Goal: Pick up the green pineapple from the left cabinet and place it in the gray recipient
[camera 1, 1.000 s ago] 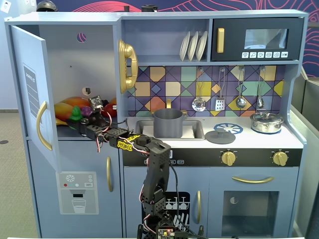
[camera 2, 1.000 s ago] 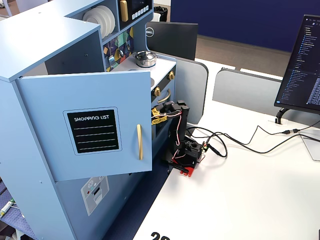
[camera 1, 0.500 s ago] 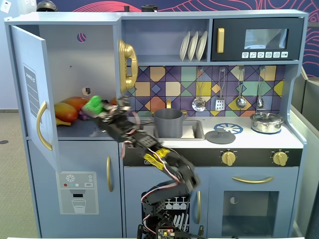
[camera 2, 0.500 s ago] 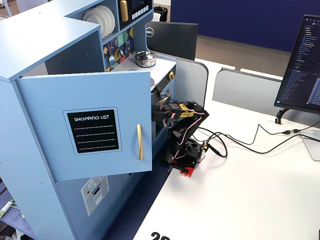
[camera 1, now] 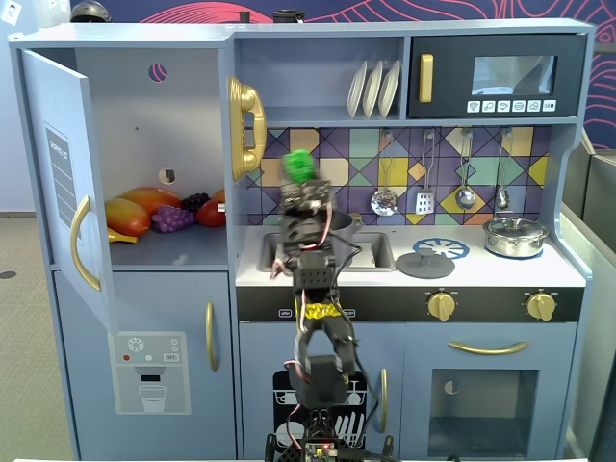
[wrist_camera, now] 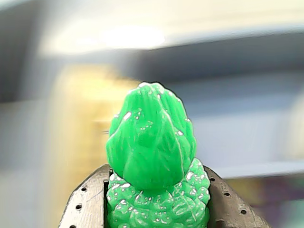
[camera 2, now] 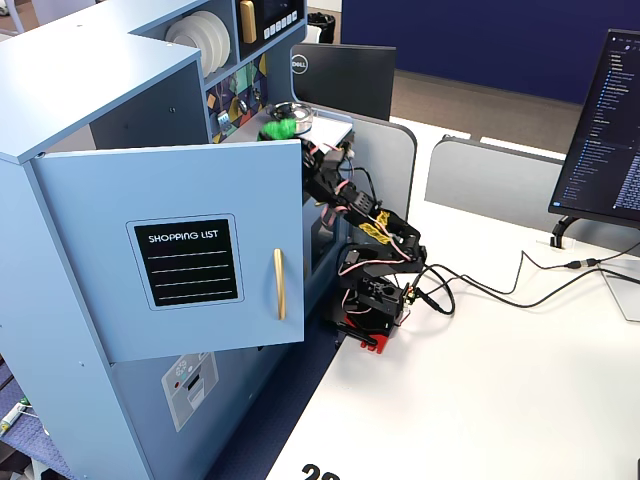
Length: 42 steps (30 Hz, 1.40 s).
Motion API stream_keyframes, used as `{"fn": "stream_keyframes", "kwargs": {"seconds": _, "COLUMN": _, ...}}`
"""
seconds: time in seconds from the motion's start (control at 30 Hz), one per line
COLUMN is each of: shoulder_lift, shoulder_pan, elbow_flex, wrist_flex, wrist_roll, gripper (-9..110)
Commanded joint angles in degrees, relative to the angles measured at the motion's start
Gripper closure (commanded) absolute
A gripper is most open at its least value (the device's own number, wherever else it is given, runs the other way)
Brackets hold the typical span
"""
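Observation:
The green pineapple (camera 1: 301,165) is clamped between my gripper's (camera 1: 305,183) jaws, leafy top pointing away from the wrist, held in the air above the sink's left part. In the wrist view it (wrist_camera: 151,142) fills the middle, with a dark finger (wrist_camera: 88,204) on each side of its bumpy body. It also shows in a fixed view (camera 2: 283,128). The left cabinet (camera 1: 144,125) stands open, its door (camera 1: 58,173) swung to the left. The gray recipient (camera 1: 350,223) sits in the sink, mostly hidden behind my arm.
Orange, red and purple toy fruit (camera 1: 173,218) lie on the cabinet shelf. A gold phone handle (camera 1: 245,125) hangs beside the gripper. A gray lid (camera 1: 425,263) and a shiny silver lidded pot (camera 1: 515,236) stand on the stove. Utensils hang on the back wall.

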Motion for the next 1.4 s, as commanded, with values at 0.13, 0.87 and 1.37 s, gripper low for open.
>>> {"fn": "stream_keyframes", "kwargs": {"seconds": 0.13, "shoulder_lift": -16.9, "shoulder_pan": 8.9, "elbow_flex": -18.4, "wrist_flex": 10.6, "wrist_roll": 1.2, "gripper": 102}}
{"fn": "stream_keyframes", "kwargs": {"seconds": 0.87, "shoulder_lift": -38.8, "shoulder_pan": 3.7, "elbow_flex": -27.2, "wrist_flex": 32.4, "wrist_roll": -9.8, "gripper": 100}}
{"fn": "stream_keyframes", "kwargs": {"seconds": 1.37, "shoulder_lift": -26.0, "shoulder_pan": 4.0, "elbow_flex": -40.5, "wrist_flex": 54.6, "wrist_roll": -6.7, "gripper": 77}}
